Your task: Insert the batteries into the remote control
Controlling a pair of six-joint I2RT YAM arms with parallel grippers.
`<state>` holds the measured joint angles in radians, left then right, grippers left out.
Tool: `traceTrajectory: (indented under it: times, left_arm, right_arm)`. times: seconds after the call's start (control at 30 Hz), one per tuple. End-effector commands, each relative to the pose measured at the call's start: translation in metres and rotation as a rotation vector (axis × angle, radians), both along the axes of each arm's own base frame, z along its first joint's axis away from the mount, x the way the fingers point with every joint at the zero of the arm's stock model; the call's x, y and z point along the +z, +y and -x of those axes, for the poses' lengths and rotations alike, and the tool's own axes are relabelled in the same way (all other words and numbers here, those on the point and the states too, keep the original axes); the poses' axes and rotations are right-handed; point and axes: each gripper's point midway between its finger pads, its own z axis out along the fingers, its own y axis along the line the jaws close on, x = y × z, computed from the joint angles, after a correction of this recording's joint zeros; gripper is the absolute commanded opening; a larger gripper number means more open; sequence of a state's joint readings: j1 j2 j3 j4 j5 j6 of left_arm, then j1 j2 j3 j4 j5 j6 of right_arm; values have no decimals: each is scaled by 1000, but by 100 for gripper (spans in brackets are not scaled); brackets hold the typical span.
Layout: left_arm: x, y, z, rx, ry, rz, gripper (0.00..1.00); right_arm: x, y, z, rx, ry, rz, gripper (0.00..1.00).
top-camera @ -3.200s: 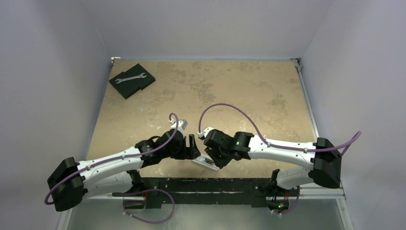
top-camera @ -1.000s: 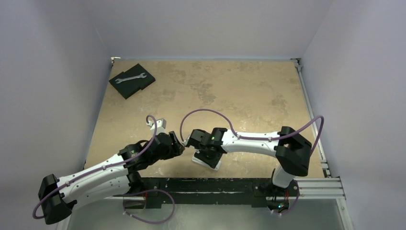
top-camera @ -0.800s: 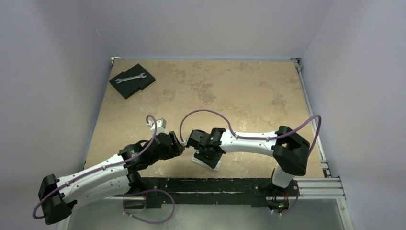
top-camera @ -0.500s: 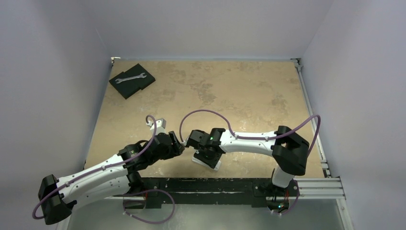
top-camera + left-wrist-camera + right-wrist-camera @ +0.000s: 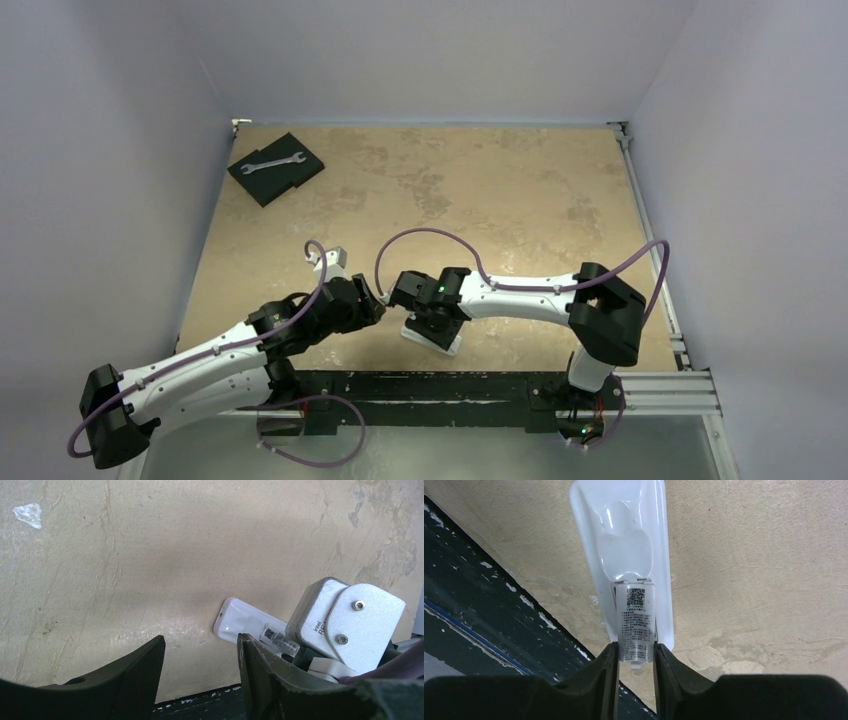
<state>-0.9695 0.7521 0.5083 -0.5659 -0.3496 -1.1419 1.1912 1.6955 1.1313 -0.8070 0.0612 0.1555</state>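
- Tan mottled table [image 5: 500, 180], pale walls [image 5: 430, 50]; black pad [image 5: 268, 185] with wrench [image 5: 273, 161] far left.
- Left gripper [image 5: 200, 645] half open, empty.
- Right gripper [image 5: 635, 650] pinches a battery over the remote control [image 5: 624, 530] at the near edge.

The top camera looks down from high on the near side over the whole surface [image 5: 480, 190], with the remote control [image 5: 432, 337] small near the front edge. The left wrist camera peers low past the left claw [image 5: 200, 645] toward the remote control's end. The right wrist camera, past the right claw [image 5: 635, 647], sits close above it. All three share the remote control.
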Motion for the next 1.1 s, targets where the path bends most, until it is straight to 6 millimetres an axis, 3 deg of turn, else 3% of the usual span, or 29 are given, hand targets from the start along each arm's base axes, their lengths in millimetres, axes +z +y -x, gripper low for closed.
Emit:
traceTrajectory:
  times: [0.0, 1.07]
  left_arm:
    - [3, 0, -3, 14, -17, 8, 54]
    - [-1, -2, -3, 5, -10, 6, 54]
  right_arm:
    - [6, 9, -7, 20, -24, -21, 20]
    - [12, 10, -3, 87, -7, -30, 19]
